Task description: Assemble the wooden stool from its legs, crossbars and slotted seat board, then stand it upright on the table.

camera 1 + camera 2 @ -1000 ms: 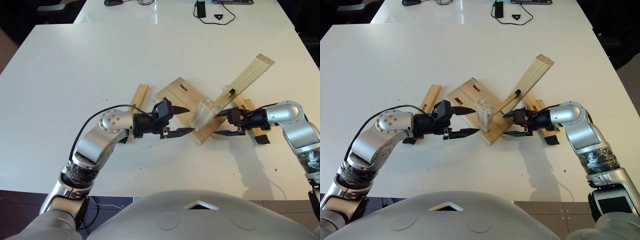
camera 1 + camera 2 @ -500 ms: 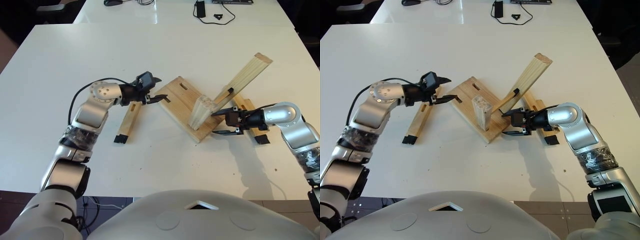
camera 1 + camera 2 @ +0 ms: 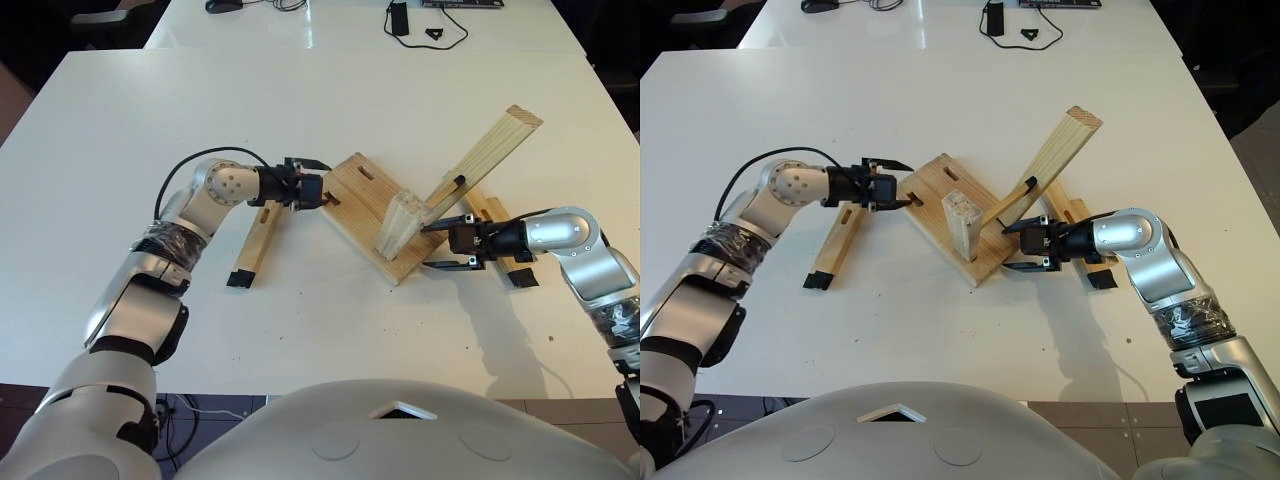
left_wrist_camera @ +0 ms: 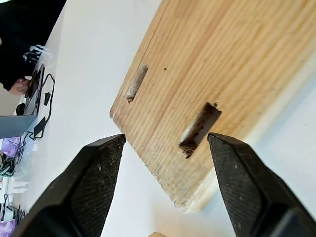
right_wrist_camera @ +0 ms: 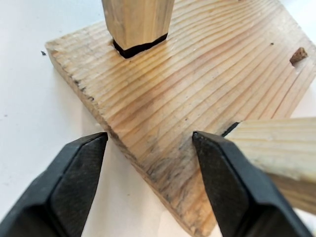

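the slotted seat board (image 3: 362, 200) lies flat on the white bench (image 3: 150, 120), a little toward 3 o'clock of the bench's middle, turned so its corners point like a diamond. one short leg (image 3: 395, 222) stands upright in a slot near the board's 5 o'clock corner, a black band showing where it enters the wood (image 5: 138, 47). a longer leg (image 3: 485, 160) leans out of the board's 3 o'clock side, tilted up toward 1 o'clock. two slots (image 4: 200, 129) near the 9 o'clock corner are open. the left gripper (image 3: 322, 185) sits at that 9 o'clock corner with its fingers (image 4: 98, 182) spread wide, one on each side of the corner, holding nothing; whether they touch the wood i cannot tell. the right gripper (image 3: 428, 247) is at the board's 4 o'clock edge, just beside the upright leg, its fingers (image 5: 74, 182) also wide apart on either side of the board's corner, gripping nothing. a loose leg (image 3: 258, 238) lies flat on the bench at the board's 8 o'clock, under the left forearm, its black-capped end toward 6 o'clock. more wooden pieces (image 3: 495, 212) lie at the board's 3 o'clock, partly hidden by the right arm. at 12 o'clock a second bench carries a black mouse (image 3: 225, 5) and a cabled black device (image 3: 400, 17).
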